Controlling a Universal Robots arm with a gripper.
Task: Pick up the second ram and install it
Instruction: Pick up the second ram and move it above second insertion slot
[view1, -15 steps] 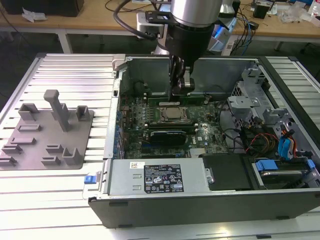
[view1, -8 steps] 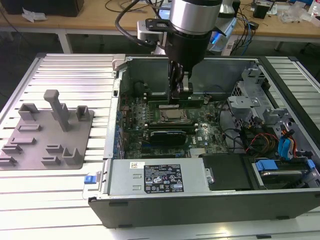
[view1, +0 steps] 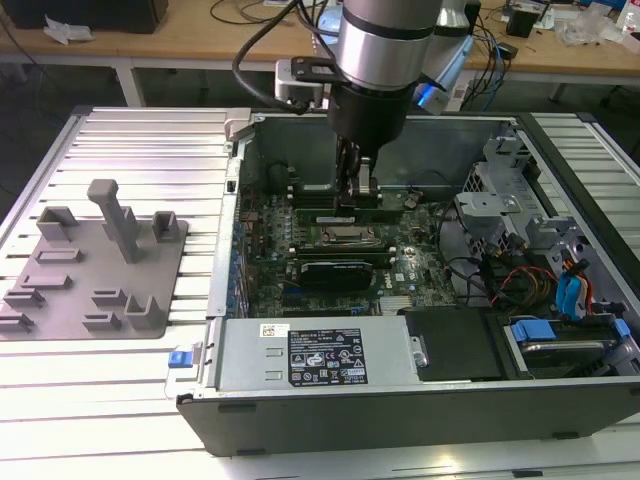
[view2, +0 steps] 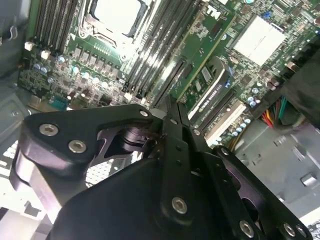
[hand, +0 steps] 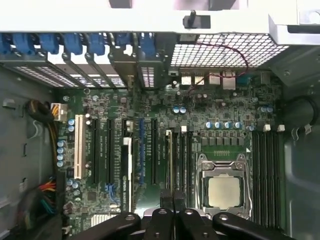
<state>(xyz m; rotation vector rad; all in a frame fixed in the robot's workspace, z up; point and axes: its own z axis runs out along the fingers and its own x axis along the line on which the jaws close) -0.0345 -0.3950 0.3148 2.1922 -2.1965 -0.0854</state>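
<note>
My gripper (view1: 355, 198) reaches down into the open computer case, with its fingers shut together. In both wrist views the gripper (hand: 173, 197) (view2: 168, 107) has its tips at the memory slots beside the processor socket (hand: 223, 191). The second ram (hand: 169, 155), a thin green stick, stands on edge in the slot directly under the tips. It runs parallel to the empty slots beside it. The stick is held between the fingers.
A grey fixture tray (view1: 95, 270) with upright posts lies outside the case at the exterior view's left. Inside are a black card (view1: 340, 270), the power supply (view1: 320, 355), drive cages (view1: 500, 205), loose cables (view1: 520, 285) and more memory slots (hand: 267, 170).
</note>
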